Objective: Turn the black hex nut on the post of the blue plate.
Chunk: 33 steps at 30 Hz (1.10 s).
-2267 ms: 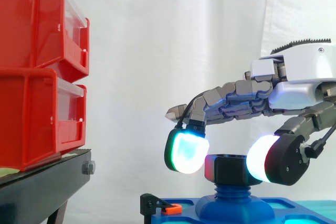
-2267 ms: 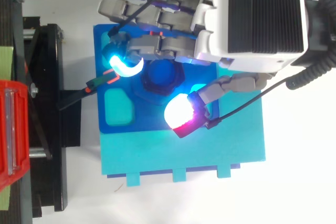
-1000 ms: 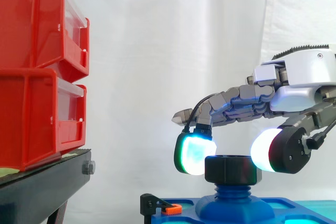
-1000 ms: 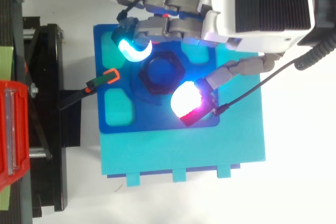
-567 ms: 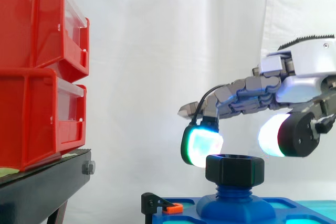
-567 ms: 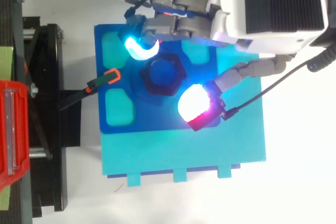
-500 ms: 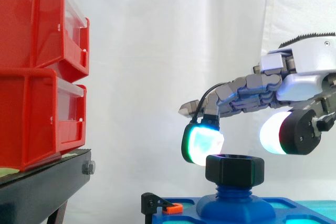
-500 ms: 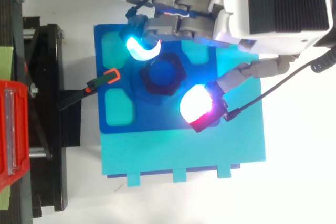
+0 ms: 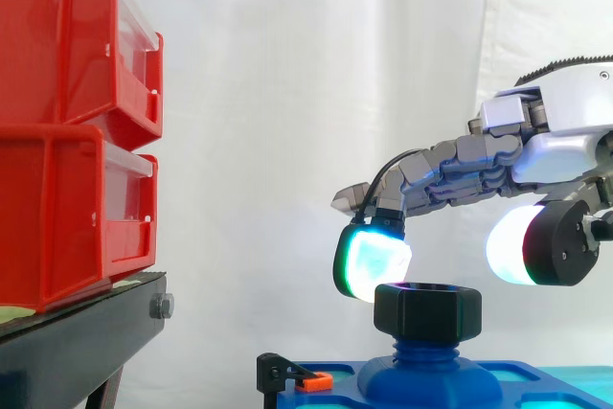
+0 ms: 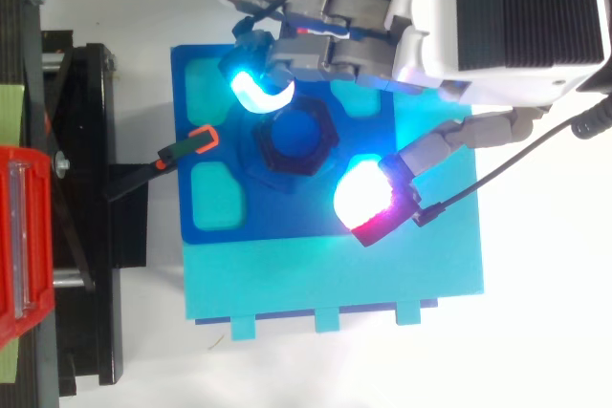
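The black hex nut [image 9: 426, 310] sits on the threaded post [image 9: 428, 353] that rises from the blue plate [image 10: 287, 222]; the plate lies on a turquoise base [image 10: 382, 274], which sits to the right of the black stand [image 9: 77, 347] in both views; seen from above, the nut [image 10: 295, 138] rings the blue top of the post near the plate's middle. The hand [image 9: 479, 165] comes in from the right edge of the side view and hangs over the nut with its fingers spread and loosely bent, grasping nothing; the nut lies below it, in the gap between the thumb and the fingers. A cyan-green glowing fingertip [image 9: 372, 263] hangs at the nut's upper left in the side view, its lower edge about level with the nut's top; from above that fingertip [image 10: 256, 91] is just beside the nut's upper-left corner, and whether it touches cannot be told. The white and red glowing thumb pad [image 9: 532, 244] is above and to the right of the nut, clear of it; from above it [image 10: 365, 196] lies off the nut's lower-right side, over the plate. A black clip with an orange tip [image 10: 199, 140] reaches the plate's left edge; two stacked red bins [image 9: 67, 122] stand on the black stand at the left, well apart from the hand, before the white curtain [image 9: 287, 93].
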Each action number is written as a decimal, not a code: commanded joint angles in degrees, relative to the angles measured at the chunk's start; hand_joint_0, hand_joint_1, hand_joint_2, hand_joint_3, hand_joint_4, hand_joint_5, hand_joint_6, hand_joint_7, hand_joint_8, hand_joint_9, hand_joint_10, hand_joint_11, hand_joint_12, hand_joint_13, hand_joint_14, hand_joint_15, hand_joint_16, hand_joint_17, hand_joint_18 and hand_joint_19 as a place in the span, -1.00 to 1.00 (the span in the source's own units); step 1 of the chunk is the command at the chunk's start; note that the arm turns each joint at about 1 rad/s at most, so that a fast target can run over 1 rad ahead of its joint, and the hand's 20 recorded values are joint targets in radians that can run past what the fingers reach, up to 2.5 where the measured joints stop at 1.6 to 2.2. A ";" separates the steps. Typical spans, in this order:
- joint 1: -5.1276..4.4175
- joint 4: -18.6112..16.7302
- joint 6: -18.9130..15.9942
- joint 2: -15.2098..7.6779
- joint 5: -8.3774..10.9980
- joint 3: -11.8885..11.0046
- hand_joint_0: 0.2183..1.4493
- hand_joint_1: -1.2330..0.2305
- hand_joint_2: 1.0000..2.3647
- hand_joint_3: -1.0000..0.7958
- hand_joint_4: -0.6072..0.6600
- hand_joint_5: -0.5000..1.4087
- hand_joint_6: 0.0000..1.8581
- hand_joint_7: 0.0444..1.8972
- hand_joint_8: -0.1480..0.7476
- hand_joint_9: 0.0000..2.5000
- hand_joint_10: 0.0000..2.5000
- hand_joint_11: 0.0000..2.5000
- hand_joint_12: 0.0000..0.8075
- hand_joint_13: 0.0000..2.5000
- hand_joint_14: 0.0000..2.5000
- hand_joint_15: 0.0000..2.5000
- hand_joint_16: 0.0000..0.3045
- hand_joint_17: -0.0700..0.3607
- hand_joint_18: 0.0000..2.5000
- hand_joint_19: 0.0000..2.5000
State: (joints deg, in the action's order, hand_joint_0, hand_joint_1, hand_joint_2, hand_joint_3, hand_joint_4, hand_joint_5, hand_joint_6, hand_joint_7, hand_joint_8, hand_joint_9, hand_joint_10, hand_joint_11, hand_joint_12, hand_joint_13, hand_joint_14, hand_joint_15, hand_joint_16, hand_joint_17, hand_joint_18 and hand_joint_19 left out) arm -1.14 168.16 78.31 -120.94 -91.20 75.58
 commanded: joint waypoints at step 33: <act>-0.44 7.88 2.72 2.63 1.29 0.00 -0.64 0.06 -1.00 -0.44 0.39 -0.70 -0.46 -0.03 -0.22 -1.00 -1.00 -1.00 -0.16 -0.94 -1.00 -0.99 -0.69 -0.19 -1.00 -0.93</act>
State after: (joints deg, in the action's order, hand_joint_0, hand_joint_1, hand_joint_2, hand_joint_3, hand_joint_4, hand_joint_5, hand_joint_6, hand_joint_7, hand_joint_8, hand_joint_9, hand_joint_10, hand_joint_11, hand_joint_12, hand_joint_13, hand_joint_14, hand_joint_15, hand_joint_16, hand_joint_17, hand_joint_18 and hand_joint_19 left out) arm -1.37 175.86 81.05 -118.37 -90.02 75.58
